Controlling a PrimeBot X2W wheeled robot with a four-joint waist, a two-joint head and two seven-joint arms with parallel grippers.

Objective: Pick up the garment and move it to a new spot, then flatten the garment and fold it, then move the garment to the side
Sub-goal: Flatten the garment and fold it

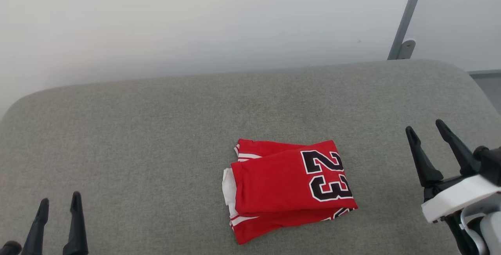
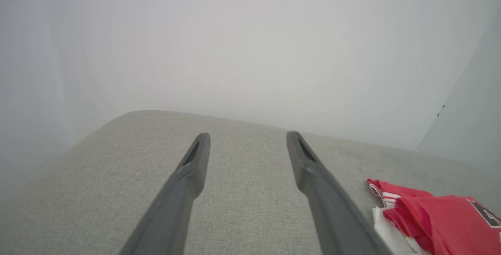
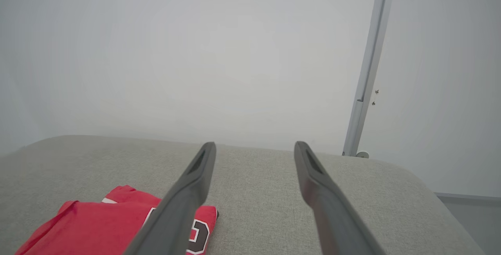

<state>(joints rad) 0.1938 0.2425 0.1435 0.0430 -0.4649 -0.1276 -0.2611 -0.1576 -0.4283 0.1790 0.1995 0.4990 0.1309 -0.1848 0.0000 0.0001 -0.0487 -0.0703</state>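
The garment (image 1: 287, 186) is a red jersey with a black 23, folded into a compact packet on the grey cushioned surface (image 1: 156, 130), a bit right of centre and toward the front. White edging shows at its left end. My left gripper (image 1: 58, 204) is open at the lower left, well clear of the garment. My right gripper (image 1: 426, 128) is open at the right, a short way from the packet's right end. In the left wrist view the garment (image 2: 442, 219) lies low right of the open gripper (image 2: 247, 137). In the right wrist view the garment (image 3: 98, 223) sits low left, beside the open gripper (image 3: 254, 147).
The grey surface has rounded back corners and ends at a pale wall. A grey metal post (image 1: 405, 20) with a small foot stands behind the back right corner, also the post (image 3: 368, 75) in the right wrist view. Floor (image 1: 489, 87) shows past the right edge.
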